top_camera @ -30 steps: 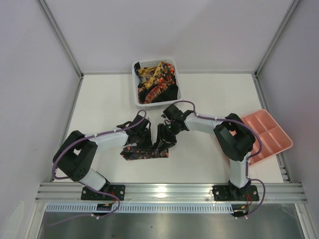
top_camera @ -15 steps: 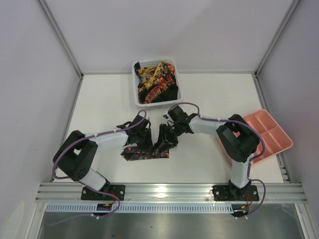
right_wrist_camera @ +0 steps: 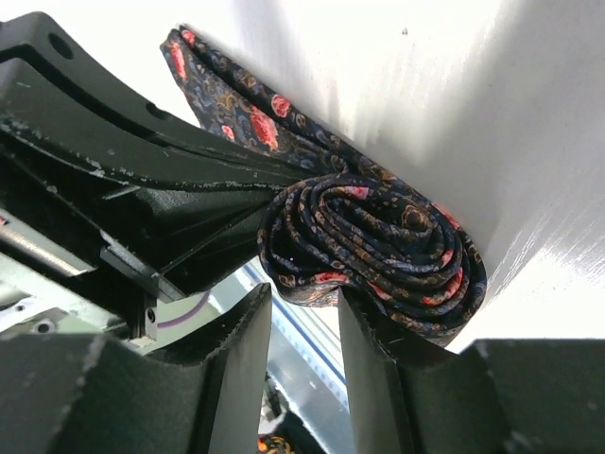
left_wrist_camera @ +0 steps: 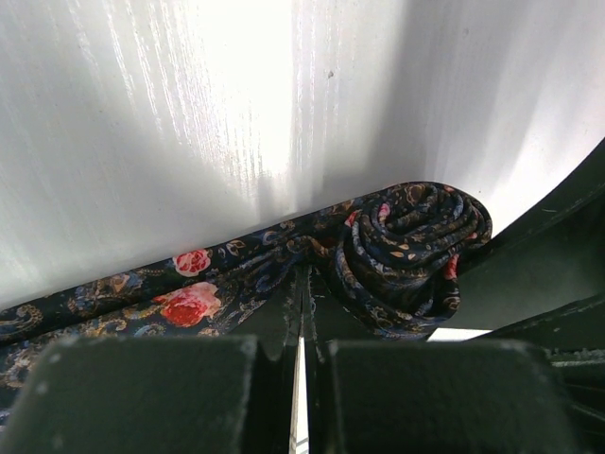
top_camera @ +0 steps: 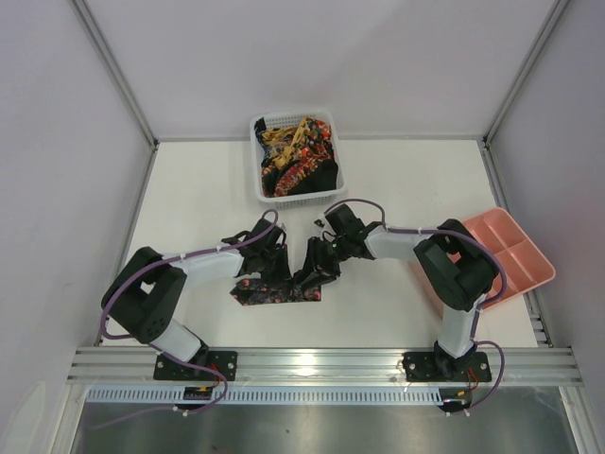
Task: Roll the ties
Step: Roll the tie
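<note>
Tie (top_camera: 274,291), dark with red flowers: lies flat at lower centre of the counter (top_camera: 397,180), its right end wound into a roll (right_wrist_camera: 378,251).
Left gripper (left_wrist_camera: 302,284): jaws closed, tips on the flat stretch beside the roll.
Right gripper (right_wrist_camera: 307,303): narrowly parted, tips against the roll.
Further ties (top_camera: 295,156): heaped in the white basket (top_camera: 257,161), upper centre.
Pink tray (top_camera: 529,274): right edge.
</note>
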### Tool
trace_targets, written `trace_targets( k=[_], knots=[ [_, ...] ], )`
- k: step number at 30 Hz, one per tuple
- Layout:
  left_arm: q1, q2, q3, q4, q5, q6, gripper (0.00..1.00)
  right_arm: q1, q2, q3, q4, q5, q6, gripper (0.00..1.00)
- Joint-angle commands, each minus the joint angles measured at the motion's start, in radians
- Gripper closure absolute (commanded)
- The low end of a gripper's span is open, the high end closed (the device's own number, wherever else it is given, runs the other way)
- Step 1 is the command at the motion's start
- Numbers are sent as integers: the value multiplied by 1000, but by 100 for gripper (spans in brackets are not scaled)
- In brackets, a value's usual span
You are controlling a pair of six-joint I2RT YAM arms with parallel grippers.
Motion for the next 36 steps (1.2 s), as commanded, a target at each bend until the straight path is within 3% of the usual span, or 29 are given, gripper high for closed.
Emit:
trace_targets(
  k=[1, 12, 22, 24, 27, 36],
  knots=[
    [-5, 47, -45, -64, -22, 26, 99, -13, -46, -36, 109, -40, 33, 60],
    [-4, 48, -57, -50, -13, 19, 99, -28, -43, -71, 138, -66, 30, 64],
    [-4, 48, -51, -55, -14, 23, 99, -28, -6, -54, 129, -71, 21, 81],
    [-4, 46, -51, -53, -16, 23, 99, -28, 0, -45, 129, -77, 20, 80],
    [-4, 51, -49, -56, -17, 28, 99, -31, -21, -54, 153, -77, 27, 71],
    [-4, 66, -60, -38, -8, 26, 99, -50, -57, -32, 120, -91, 23, 65]
  ],
)
